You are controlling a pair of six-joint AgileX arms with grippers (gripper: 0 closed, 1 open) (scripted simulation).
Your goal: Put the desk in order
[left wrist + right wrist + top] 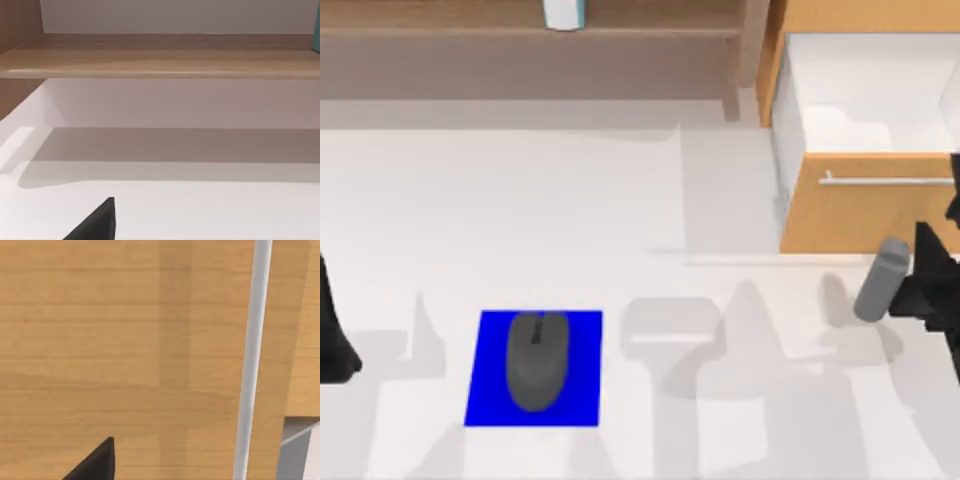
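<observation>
The white desk (620,220) carries a brown shelf (520,25) along the back and a light-wood drawer unit (860,215) at the back right. Its drawer (880,100) is pulled open, with a white inside. A grey cylinder (880,280) on my right wrist hangs tilted just in front of the drawer's wooden face, its shadow on the desk to its left. My right gripper (912,288) is at the right edge, open and empty. The right wrist view looks closely at the drawer front (125,340) and its silver handle (252,355). My left gripper (332,345) is parked at the left edge.
A dark grey mouse (537,360) lies on a blue mat (582,400) at the front left. A pale teal object (563,12) stands on the shelf. The drawer's silver handle (885,180) faces the front. The left wrist view faces the shelf board (160,55) over bare desk (200,210).
</observation>
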